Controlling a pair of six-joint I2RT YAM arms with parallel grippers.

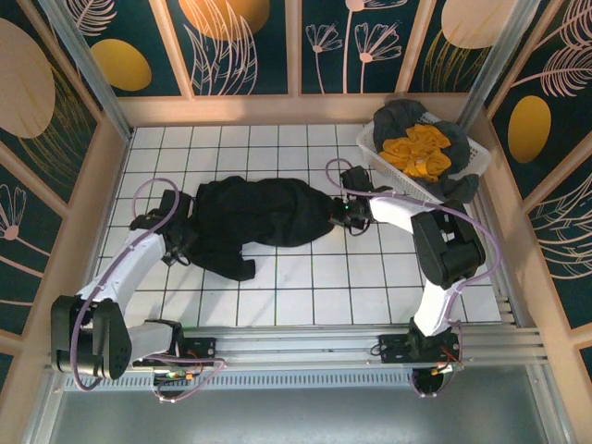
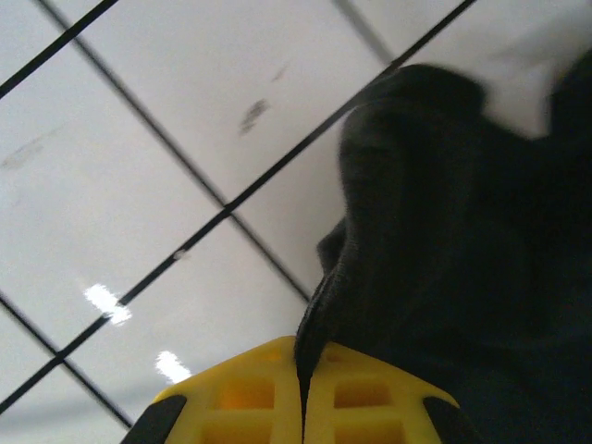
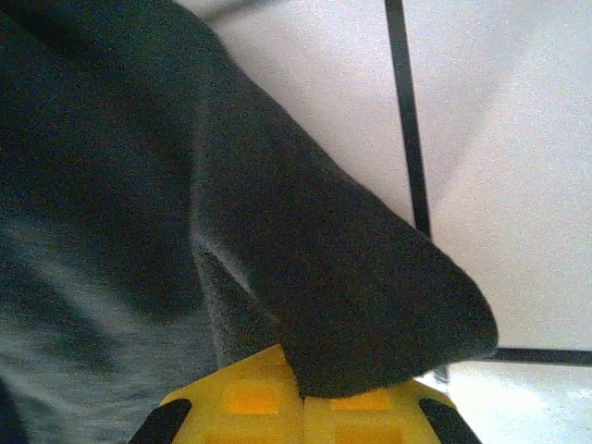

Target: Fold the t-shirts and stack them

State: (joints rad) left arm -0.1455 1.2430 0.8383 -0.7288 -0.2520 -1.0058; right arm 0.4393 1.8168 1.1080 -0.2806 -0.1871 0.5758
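Jaws pressed together on either side, cloth pinched between. Left gripper (image 2: 301, 356) clamps an edge of the black shirt (image 1: 264, 217) at the end far from the basket (image 1: 388, 174). Right gripper (image 3: 301, 379) clamps a fold at the end nearest the basket. Black shirt lies bunched on the tiled table (image 1: 305, 287), left of the basket and not touching it.

Count:
- black shirt: one
- yellow shirt (image 1: 421, 153): one, in the basket
- dark grey shirt (image 1: 407, 116): one, under and around the yellow
- basket: one
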